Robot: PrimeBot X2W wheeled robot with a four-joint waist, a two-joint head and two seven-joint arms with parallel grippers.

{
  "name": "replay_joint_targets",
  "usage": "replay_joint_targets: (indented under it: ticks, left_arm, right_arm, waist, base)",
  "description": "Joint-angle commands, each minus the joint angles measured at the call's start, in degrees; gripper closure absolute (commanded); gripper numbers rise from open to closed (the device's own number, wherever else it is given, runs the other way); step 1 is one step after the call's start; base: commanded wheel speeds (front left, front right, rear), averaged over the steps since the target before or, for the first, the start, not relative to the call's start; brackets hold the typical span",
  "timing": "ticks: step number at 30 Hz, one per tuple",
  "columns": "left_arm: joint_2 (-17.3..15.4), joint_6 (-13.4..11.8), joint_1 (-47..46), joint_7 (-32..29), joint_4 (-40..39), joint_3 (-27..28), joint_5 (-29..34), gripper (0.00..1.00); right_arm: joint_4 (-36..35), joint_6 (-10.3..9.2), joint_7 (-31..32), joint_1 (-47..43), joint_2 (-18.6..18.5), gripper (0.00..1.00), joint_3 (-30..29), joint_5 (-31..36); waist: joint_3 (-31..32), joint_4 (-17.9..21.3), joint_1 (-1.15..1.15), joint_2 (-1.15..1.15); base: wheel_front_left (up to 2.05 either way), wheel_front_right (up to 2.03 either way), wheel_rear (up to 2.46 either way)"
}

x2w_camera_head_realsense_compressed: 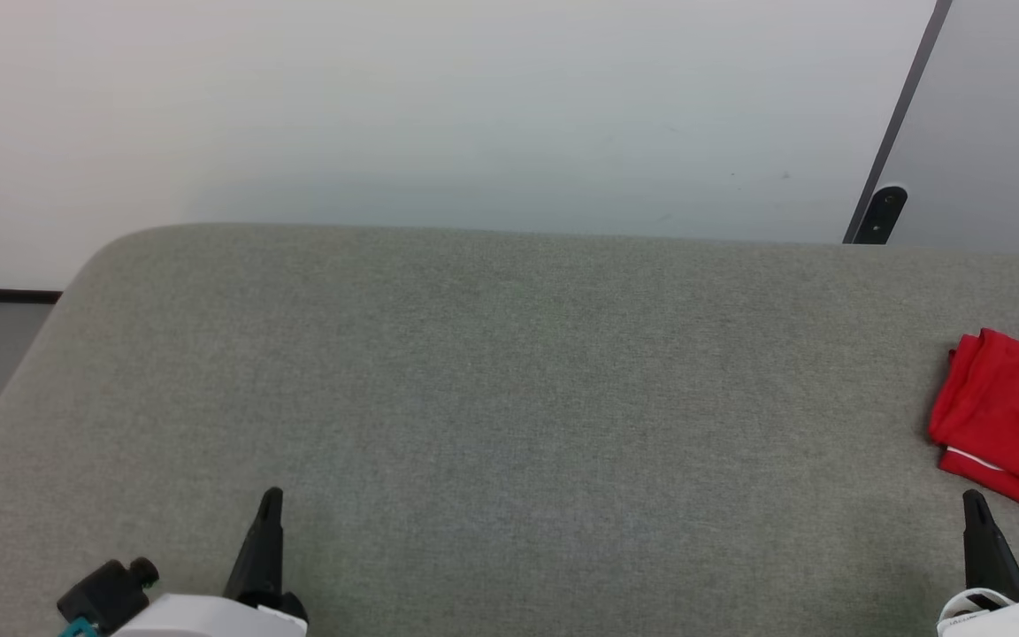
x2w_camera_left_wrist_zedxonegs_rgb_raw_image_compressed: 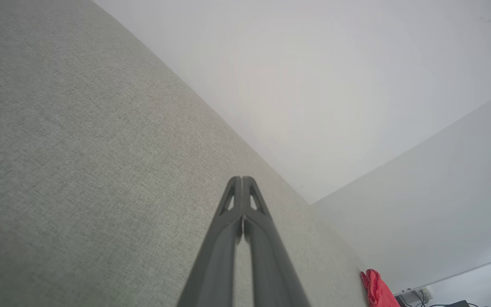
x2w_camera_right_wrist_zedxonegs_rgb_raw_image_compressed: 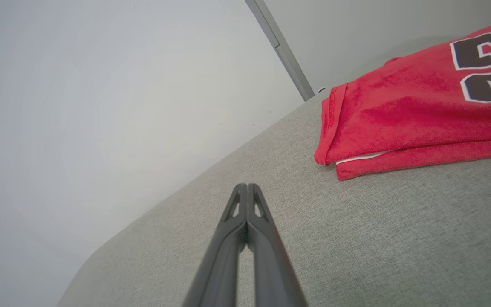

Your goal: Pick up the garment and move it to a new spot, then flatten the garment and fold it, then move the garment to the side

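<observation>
My left gripper (x2w_camera_left_wrist_zedxonegs_rgb_raw_image_compressed: 242, 180) is closed. Its two dark fingers meet tip to tip with nothing between them, and only a thin slit shows lower down, where they bow apart. It points out across the grey surface (x2w_camera_head_realsense_compressed: 509, 398), which stretches bare ahead of it and to both sides. I cannot tell whether the tips touch the fabric under them.

My right gripper (x2w_camera_right_wrist_zedxonegs_rgb_raw_image_compressed: 247, 186) is closed the same way, tips together and empty, and it also points forward over the surface.

The garment (x2w_camera_right_wrist_zedxonegs_rgb_raw_image_compressed: 399, 123) lies on the surface just ahead of my right gripper and off to its right, near the fingertips but apart from them. It is red and folded into flat layers. A hemmed edge and one corner face my right fingers, and a thin white strip (x2w_camera_right_wrist_zedxonegs_rgb_raw_image_compressed: 362, 157) shows between the upper and lower layers. On its top face, farther to my right, are black numerals (x2w_camera_right_wrist_zedxonegs_rgb_raw_image_compressed: 482, 64) with a white outline, cut off by the picture's edge. From my left gripper the garment is well apart, far off to the right near the surface's far edge.

Beyond the surface, ahead of both grippers, stands a pale wall (x2w_camera_head_realsense_compressed: 474, 106). A dark strip (x2w_camera_head_realsense_compressed: 903, 106) runs up the wall ahead of my right gripper.
</observation>
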State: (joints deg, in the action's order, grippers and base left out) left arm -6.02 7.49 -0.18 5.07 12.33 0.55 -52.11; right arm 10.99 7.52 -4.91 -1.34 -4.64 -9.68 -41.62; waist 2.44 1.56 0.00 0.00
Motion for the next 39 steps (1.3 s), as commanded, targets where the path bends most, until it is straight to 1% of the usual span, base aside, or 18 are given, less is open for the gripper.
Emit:
replay_joint_targets:
  ticks: [1,17,39]
  left_arm:
    - [-0.1,0.0,-1.7,-0.2,-0.4,0.5,-1.4,1.0]
    - [0.7,0.0,-2.9,-3.1,0.0,1.9,-11.3,1.0]
    - [1.6,0.0,-4.3,-6.5,0.7,3.5,-22.7,1.0]
  right_arm:
    - [-0.5,-0.02,0.3,1.7,-0.1,1.0,0.1,-1.7]
    - [0.4,-0.02,3.1,3.3,0.4,1.0,0.9,-14.2]
    - [1.4,-0.03,6.5,5.1,0.9,1.0,1.8,-28.7]
  waist:
    - [0.0,0.0,0.0,0.0]
    - [-0.5,-0.3,0.0,0.0]
    - [-1.2,-0.7,0.0,0.0]
  base:
    - [0.0,0.0,0.0]
    - [0.0,0.0,0.0]
    - [0.0,0.0,0.0]
